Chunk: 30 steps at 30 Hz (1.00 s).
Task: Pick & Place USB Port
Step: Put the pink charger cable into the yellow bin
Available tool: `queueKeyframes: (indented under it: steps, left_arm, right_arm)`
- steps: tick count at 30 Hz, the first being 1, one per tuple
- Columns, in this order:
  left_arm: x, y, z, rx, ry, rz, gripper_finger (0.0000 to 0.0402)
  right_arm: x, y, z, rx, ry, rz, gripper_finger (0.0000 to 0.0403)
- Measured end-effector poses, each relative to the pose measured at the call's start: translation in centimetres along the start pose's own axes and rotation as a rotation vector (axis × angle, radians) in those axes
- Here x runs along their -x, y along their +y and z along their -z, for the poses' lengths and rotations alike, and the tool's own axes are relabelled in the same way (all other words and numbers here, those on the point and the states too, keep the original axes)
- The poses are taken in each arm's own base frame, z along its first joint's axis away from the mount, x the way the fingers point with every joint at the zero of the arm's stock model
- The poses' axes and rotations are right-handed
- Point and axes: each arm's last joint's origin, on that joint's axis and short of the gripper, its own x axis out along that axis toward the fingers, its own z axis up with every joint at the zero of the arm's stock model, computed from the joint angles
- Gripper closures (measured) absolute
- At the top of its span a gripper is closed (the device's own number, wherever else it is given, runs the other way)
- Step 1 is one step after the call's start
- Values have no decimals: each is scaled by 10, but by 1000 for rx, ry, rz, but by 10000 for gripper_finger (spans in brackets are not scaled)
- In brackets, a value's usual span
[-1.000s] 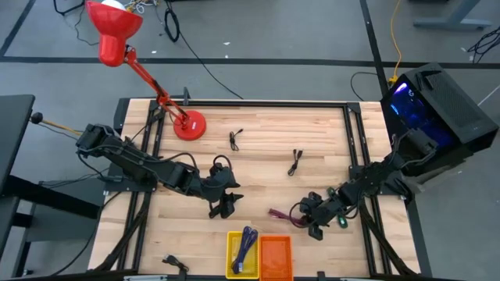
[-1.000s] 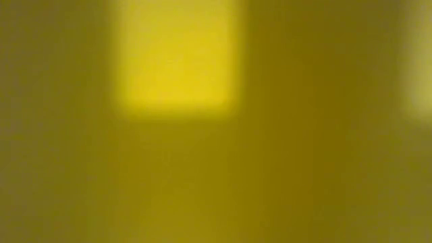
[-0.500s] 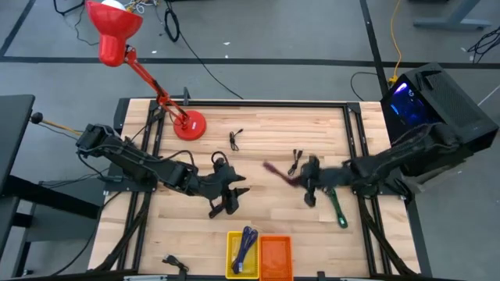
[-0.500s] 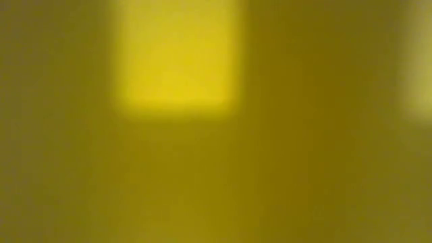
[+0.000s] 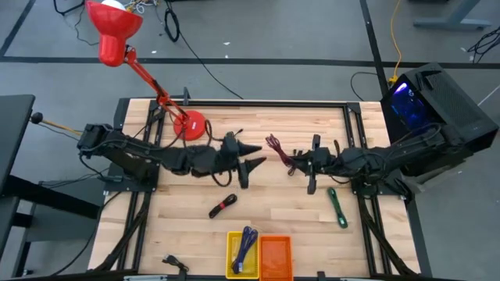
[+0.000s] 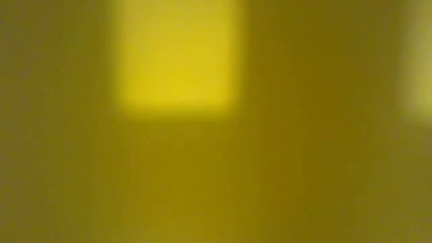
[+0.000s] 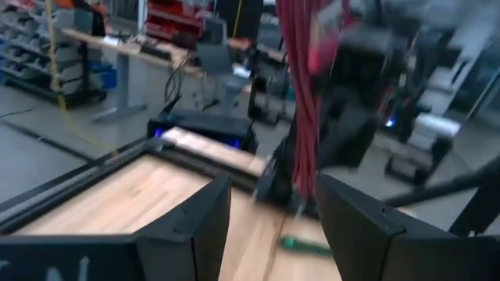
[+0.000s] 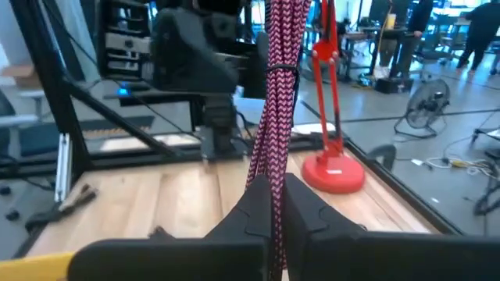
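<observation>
My right gripper (image 5: pixel 299 163) is shut on a maroon braided cable bundle (image 5: pixel 278 151) above the table's middle; it also shows in the right wrist view (image 8: pixel 275 195). My left gripper (image 5: pixel 256 158) is open and empty just left of that bundle, pointing at it. In the left wrist view the bundle (image 7: pixel 301 94) stands ahead of the gap between my left gripper's fingers (image 7: pixel 269 226). A red-and-black cable (image 5: pixel 223 207) lies flat on the table nearer the front. The low view shows only a yellow blur. My right gripper pinches the maroon bundle between its two fingers at one end of the bundle (image 8: pixel 270 173). The fingers come level from the table's right. The bundle sticks out past the fingertips, lifted clear of the table, with a black tie (image 8: pixel 281 69) around it farther along.
A green cable (image 5: pixel 337 207) lies near the right arm. Small black cables (image 5: pixel 234 140) lie toward the far edge. A red desk lamp's base (image 5: pixel 189 125) stands at the far left. A yellow bin (image 5: pixel 243 251) and an orange bin (image 5: pixel 275 256) sit at the front edge.
My right gripper has gone from the near right toward the far edge and the table's middle, carrying the maroon bundle up off the table. My left gripper has left the red-and-black cable and gone toward the far edge and right, up to the bundle. The red-and-black cable stays on the table.
</observation>
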Motion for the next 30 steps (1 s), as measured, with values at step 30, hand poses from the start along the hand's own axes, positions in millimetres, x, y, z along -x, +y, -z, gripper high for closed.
queueKeyframes:
  steps: [30]
  left_arm:
    - [-6, 4, -13, -33, -61, 234, 209]
  right_arm:
    - [-18, 11, 0, -6, -92, -64, 399]
